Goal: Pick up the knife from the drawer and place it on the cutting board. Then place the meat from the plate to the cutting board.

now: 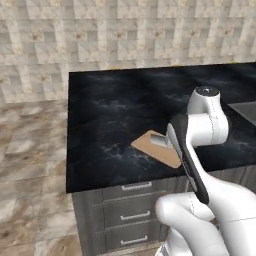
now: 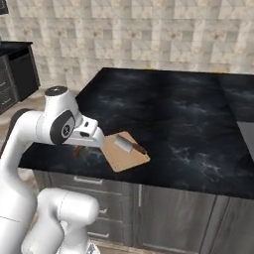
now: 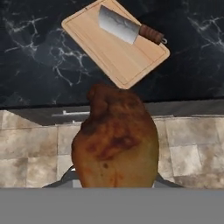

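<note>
- Gripper (image 3: 114, 186) is closed around the meat (image 3: 116, 140), a reddish-brown drumstick-shaped piece that bulks large in the hand view because it sits right at the fingertips.
- Hand looks down at the cutting board (image 3: 116, 43), suggesting the meat is being carried there.
- Knife (image 3: 127, 27) already lies on the board, its broad pale blade along one side, leaving bare wood for the meat.
- Board (image 2: 124, 151) sits near the front edge of the black counter (image 2: 188, 124), with grey drawers (image 1: 132, 215) below.
</note>
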